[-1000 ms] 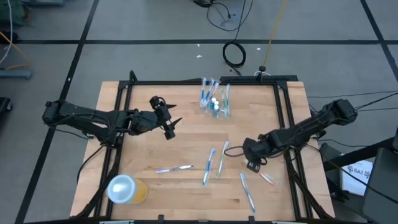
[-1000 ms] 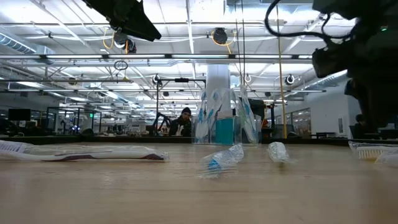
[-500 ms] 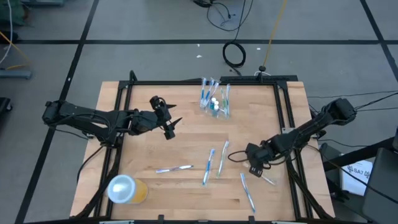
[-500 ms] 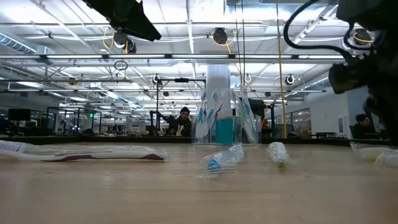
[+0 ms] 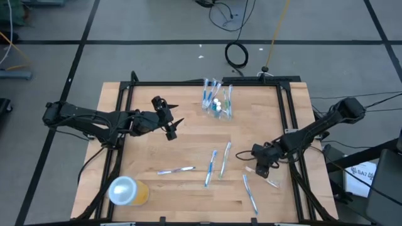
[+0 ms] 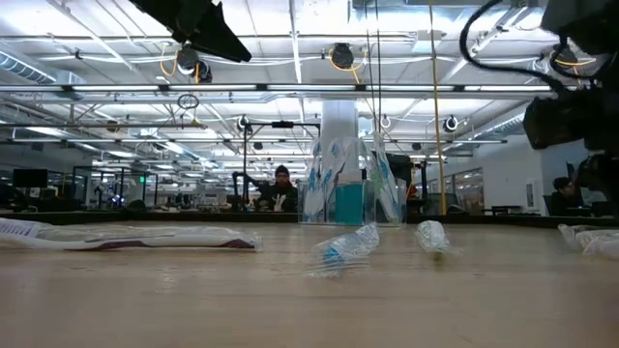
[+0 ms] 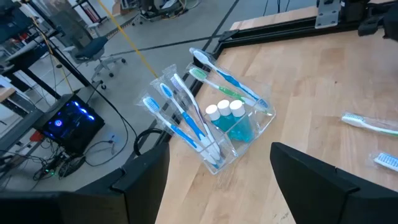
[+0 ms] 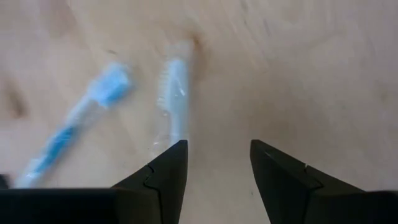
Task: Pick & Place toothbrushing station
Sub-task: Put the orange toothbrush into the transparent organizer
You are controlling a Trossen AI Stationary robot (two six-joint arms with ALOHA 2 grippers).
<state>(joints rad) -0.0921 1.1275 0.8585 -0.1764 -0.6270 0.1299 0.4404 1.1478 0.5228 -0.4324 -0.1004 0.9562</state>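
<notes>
My right gripper [image 5: 259,169] has slid outward and sunk toward the table [image 5: 188,201] since a second ago. Left to right: my left gripper [image 5: 171,121] hovers with fingers spread, empty; the clear cup [image 5: 217,107] holds brushes and teal tubes [image 7: 233,119]; my right fingers are parted, empty, over a white wrapped toothbrush [image 8: 172,93].

A clear cup [image 7: 249,127] on the table [image 7: 323,81] holds toothbrushes [image 7: 186,121] and white-capped teal tubes [image 7: 227,115].
</notes>
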